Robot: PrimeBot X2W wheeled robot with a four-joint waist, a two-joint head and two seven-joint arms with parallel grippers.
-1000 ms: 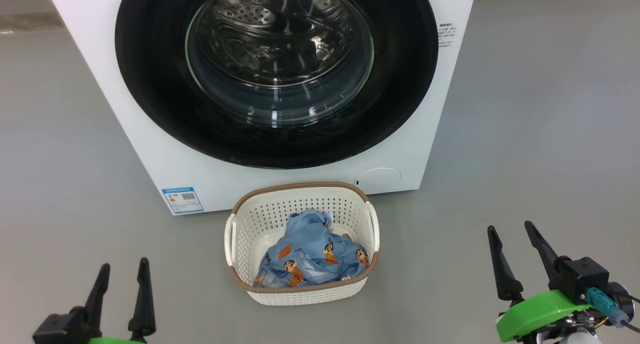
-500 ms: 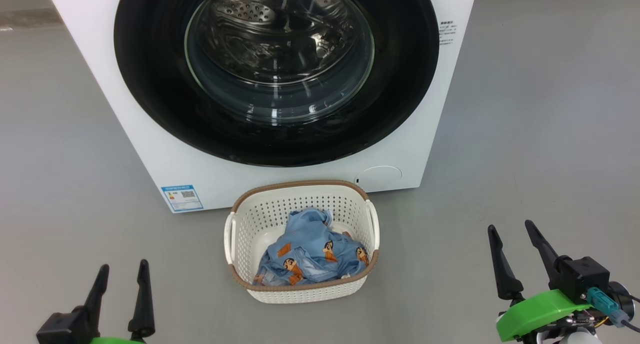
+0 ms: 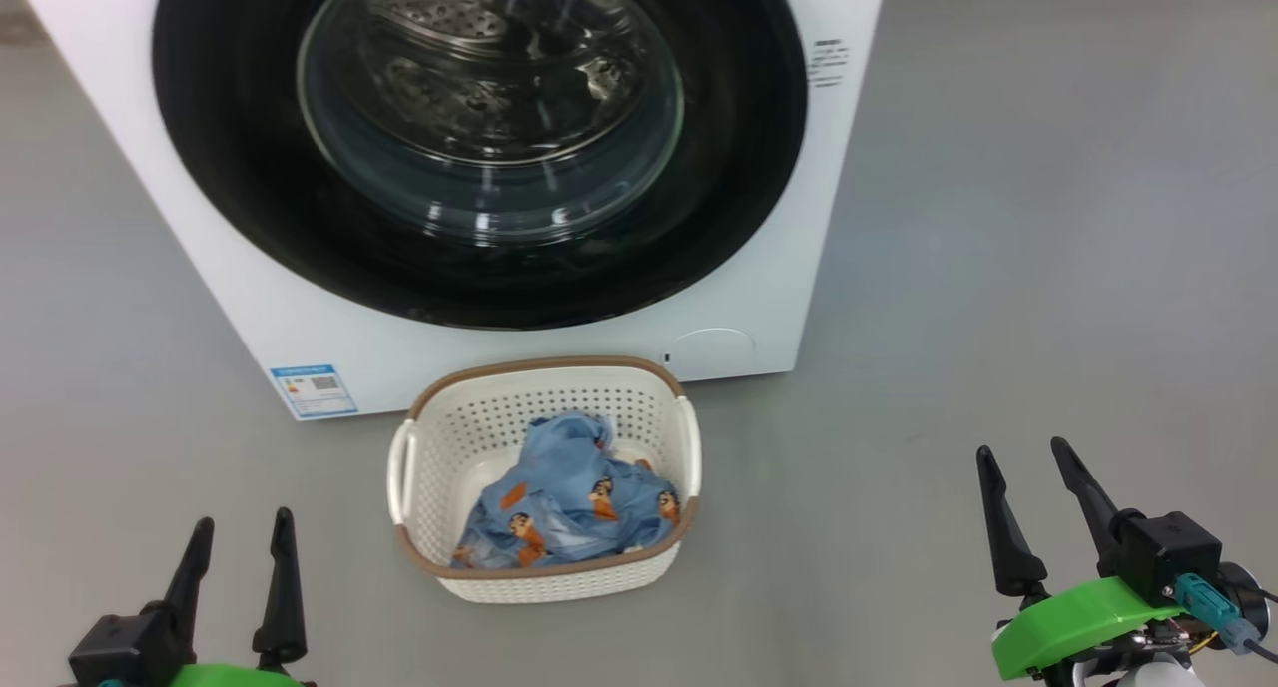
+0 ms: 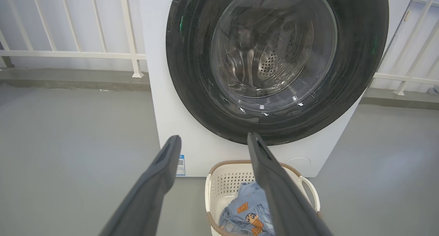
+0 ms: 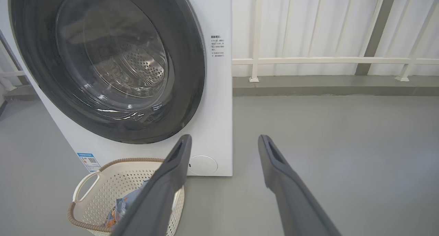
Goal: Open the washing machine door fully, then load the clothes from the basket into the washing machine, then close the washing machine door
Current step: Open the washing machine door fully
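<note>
Dark, long-fingered and spread wide, the left pincer (image 3: 244, 522) and the right pincer (image 3: 1021, 449) both stand released, holding and touching nothing above the grey floor (image 3: 998, 268). The washing machine door (image 3: 479, 138), glossy black rim around bulging clear glass, sits shut on the white washing machine (image 3: 240, 308). At its 6 o'clock stands the cream perforated basket (image 3: 544, 365), brown woven rim, holding crumpled light blue clothes (image 3: 564, 502). From the basket, the left pincer lies at 8 o'clock and the right at 3 o'clock, both well apart.

Left tool (image 3: 245, 517): two long tapered dark fingers (image 3: 283, 587), black base (image 3: 125, 652), green mount (image 3: 235, 678).
Right tool (image 3: 1022, 445): matching dark fingers, bright green bracket (image 3: 1083, 617), black block (image 3: 1168, 557).
Wiring: teal connector (image 3: 1203, 597), thin dark cable (image 3: 1260, 651).
</note>
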